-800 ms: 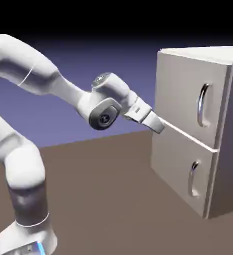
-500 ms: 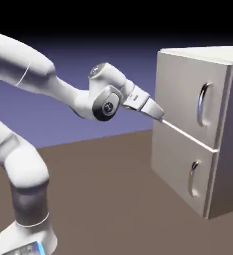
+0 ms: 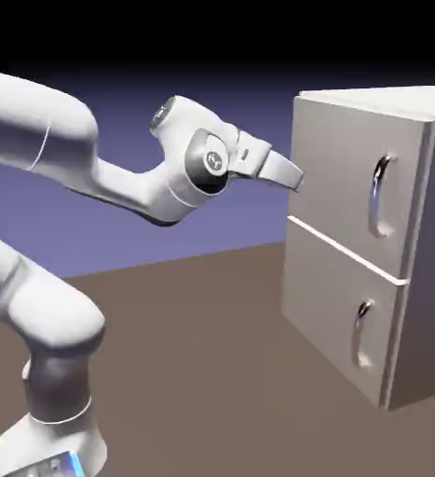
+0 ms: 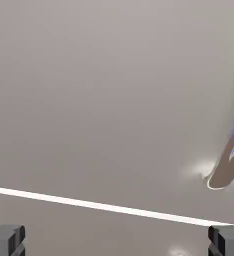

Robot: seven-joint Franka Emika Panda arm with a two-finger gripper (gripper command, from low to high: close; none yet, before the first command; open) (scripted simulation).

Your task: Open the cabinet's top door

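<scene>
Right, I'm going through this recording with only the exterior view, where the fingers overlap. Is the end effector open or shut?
Observer: In the hand view, the end effector is open, its tips wide apart with nothing between them.

Operator: Is it lined up with the top door's handle? From here the top door looks closed.

Observer: Not by the hand view: the handle shows at the right edge, above the right-hand tip, rather than centred between the tips.

Operator: And the seam between the doors?

Observer: It crosses low in the hand view, slanting down to the right, and ends just above the right-hand tip.
</scene>
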